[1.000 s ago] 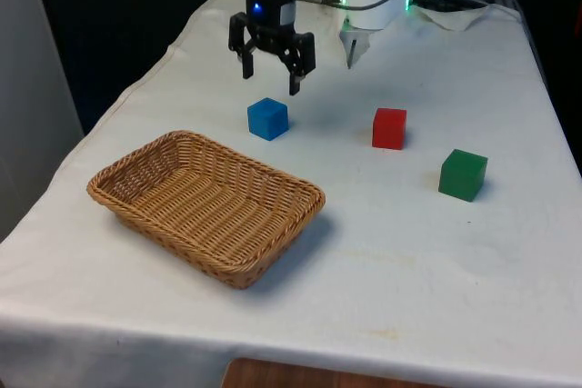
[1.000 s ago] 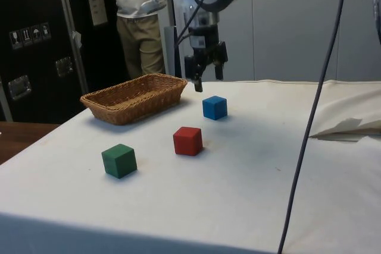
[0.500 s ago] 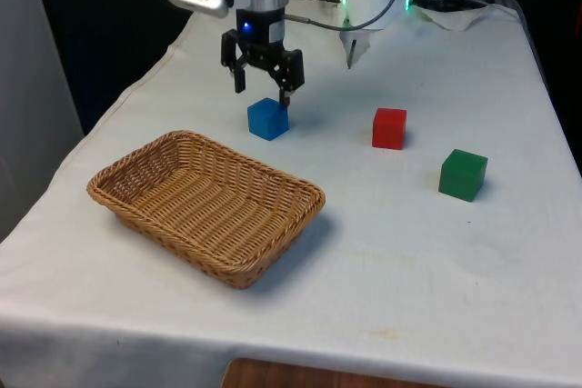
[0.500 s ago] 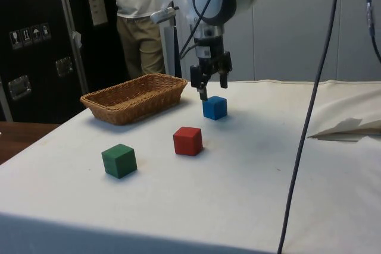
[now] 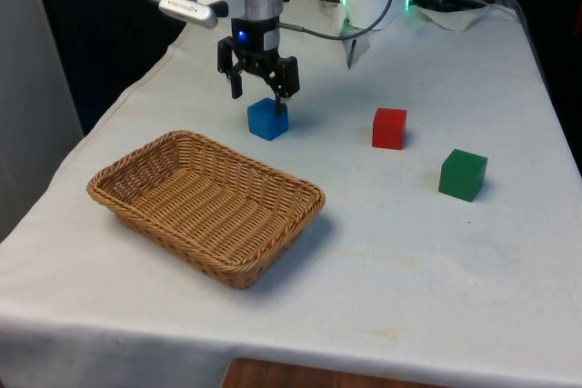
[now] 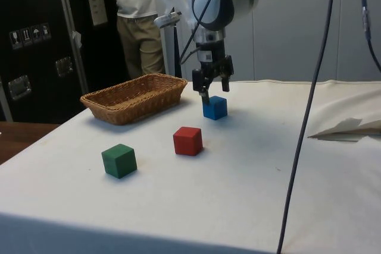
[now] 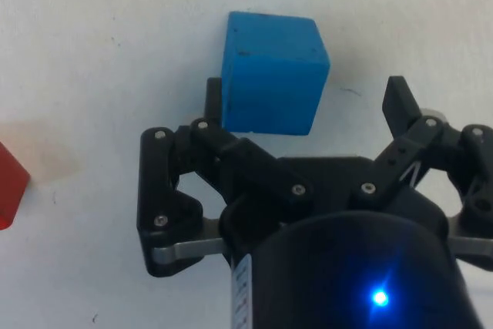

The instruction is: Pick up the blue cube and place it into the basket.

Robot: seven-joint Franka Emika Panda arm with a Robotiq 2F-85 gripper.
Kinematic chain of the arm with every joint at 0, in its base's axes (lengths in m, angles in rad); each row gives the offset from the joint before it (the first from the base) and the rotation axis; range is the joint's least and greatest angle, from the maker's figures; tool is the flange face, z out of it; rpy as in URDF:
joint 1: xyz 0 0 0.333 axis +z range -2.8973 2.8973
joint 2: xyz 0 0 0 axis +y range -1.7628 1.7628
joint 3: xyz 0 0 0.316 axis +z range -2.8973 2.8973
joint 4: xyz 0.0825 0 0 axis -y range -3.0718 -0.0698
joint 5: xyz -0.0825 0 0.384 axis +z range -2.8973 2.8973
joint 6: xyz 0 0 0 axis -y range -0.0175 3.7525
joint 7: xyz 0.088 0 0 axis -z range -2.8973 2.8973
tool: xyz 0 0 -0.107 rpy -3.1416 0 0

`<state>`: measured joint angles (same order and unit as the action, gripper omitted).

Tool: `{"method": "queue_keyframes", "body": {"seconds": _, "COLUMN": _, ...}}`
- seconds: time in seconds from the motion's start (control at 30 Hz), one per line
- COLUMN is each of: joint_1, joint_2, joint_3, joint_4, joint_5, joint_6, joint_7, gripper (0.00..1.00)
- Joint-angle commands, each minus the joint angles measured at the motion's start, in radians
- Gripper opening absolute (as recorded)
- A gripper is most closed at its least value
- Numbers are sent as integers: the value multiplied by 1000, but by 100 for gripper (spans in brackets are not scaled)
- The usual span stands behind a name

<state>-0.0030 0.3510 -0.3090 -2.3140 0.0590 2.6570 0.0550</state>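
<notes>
Front and side cameras share the table; wrist camera looks down.

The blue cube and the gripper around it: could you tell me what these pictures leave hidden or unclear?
- Blue cube: in the wrist view the whole cube shows, but contact with the fingers cannot be judged.
- In the side view, one finger overlaps the cube's top edge.
- Red cube: cut off by the picture's edge in the wrist view.
- Basket: its floor is hidden behind the near wall in the side view.
- Person: cut off by the side view's top edge.
</notes>
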Motion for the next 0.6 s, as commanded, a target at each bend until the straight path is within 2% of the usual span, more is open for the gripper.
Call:
{"method": "queue_keyframes", "body": {"seconds": 0.0, "joint_1": -3, "joint_2": 0, "joint_3": 5, "joint_4": 0, "joint_5": 8, "joint_6": 4, "joint_7": -4, "gripper": 100}}
{"method": "queue_keyframes", "body": {"seconds": 0.1, "joint_1": 1, "joint_2": 1, "joint_3": 0, "joint_4": 0, "joint_5": 0, "joint_6": 0, "joint_7": 0, "gripper": 100}}
{"method": "queue_keyframes", "body": {"seconds": 0.37, "joint_1": 3, "joint_2": 28, "joint_3": 12, "joint_4": 19, "joint_5": 11, "joint_6": 4, "joint_7": 15, "gripper": 100}}
{"method": "queue_keyframes", "body": {"seconds": 0.4, "joint_1": 6, "joint_2": 22, "joint_3": 5, "joint_4": 14, "joint_5": 0, "joint_6": 0, "joint_7": 17, "gripper": 100}}
{"method": "queue_keyframes", "body": {"seconds": 0.57, "joint_1": 1, "joint_2": 52, "joint_3": 20, "joint_4": 36, "joint_5": 16, "joint_6": 5, "joint_7": 26, "gripper": 100}}
